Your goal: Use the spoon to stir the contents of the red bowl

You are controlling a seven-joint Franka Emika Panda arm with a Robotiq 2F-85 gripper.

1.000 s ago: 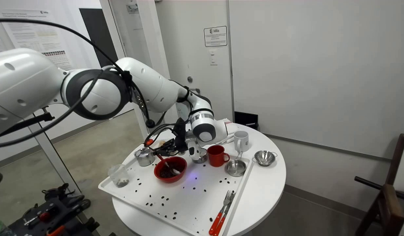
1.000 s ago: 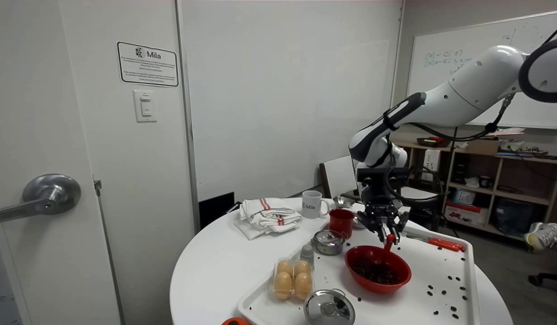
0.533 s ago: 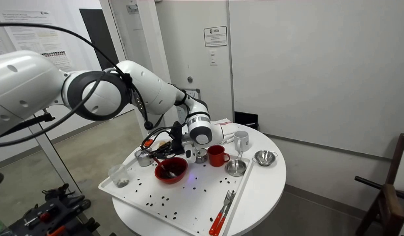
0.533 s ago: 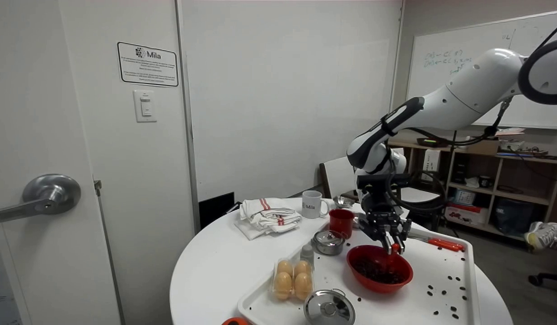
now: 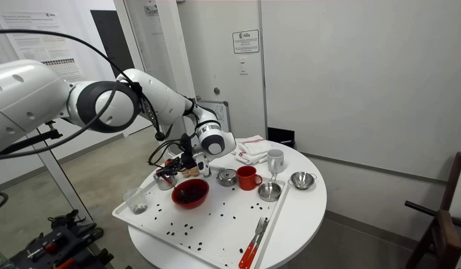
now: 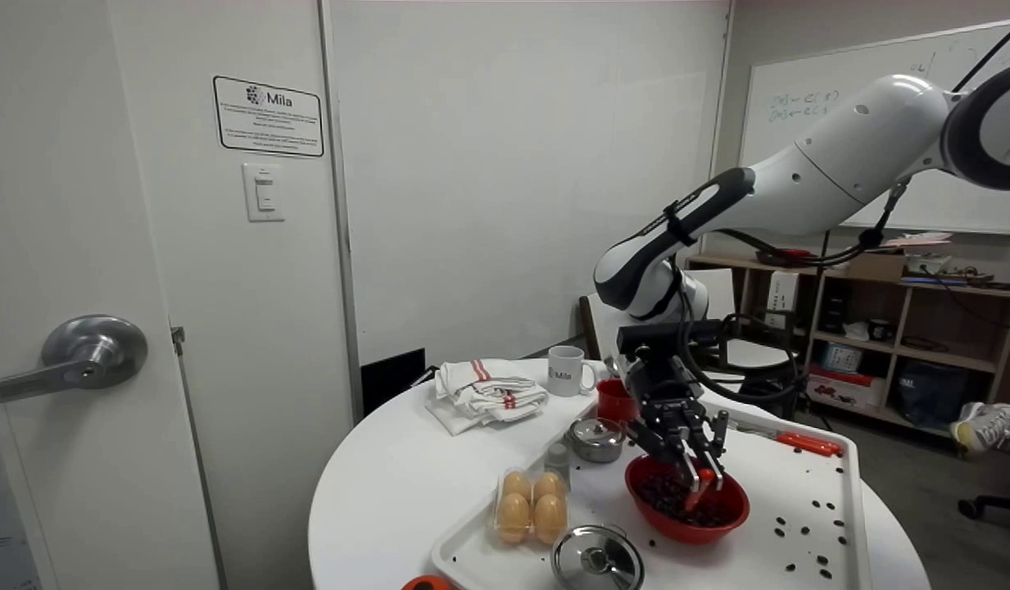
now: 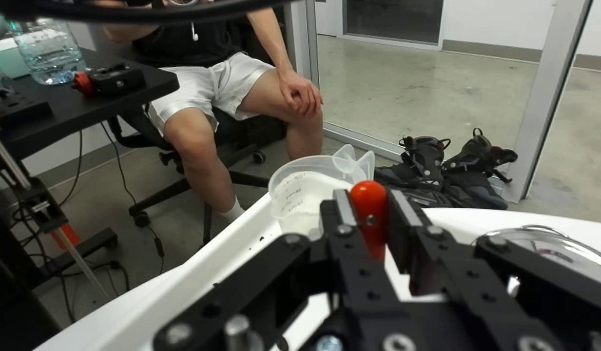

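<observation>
Red-orange at its handle, the spoon point(image 7: 370, 209) is reaching down into the red bowl point(image 6: 689, 534), its head too dim for me to make out among the dark, bean-like contents point(image 6: 662, 494). My gripper point(image 6: 705, 482) is grasping the handle near its top end and hanging close above the bowl's rim. I'm judging stirring to be the step in hand, though I'm not managing to tell how far the mixing is getting. My next move is calling for a slow circle, the head running below the rim, pressing lightly so the bowl isn't sliding or spilling. Around the bowl a white tray point(image 5: 215, 237) is spreading out, with a lidded pot point(image 5: 227, 178) sitting near a red mug point(image 5: 247, 179). Beyond the gripper, in the wrist view, a clear plastic cup point(image 7: 300, 209) is standing; past the tray's edge I'm seeing the round table point(image 5: 303, 216) and, farther off, a person point(image 7: 242, 80) sitting.
</observation>
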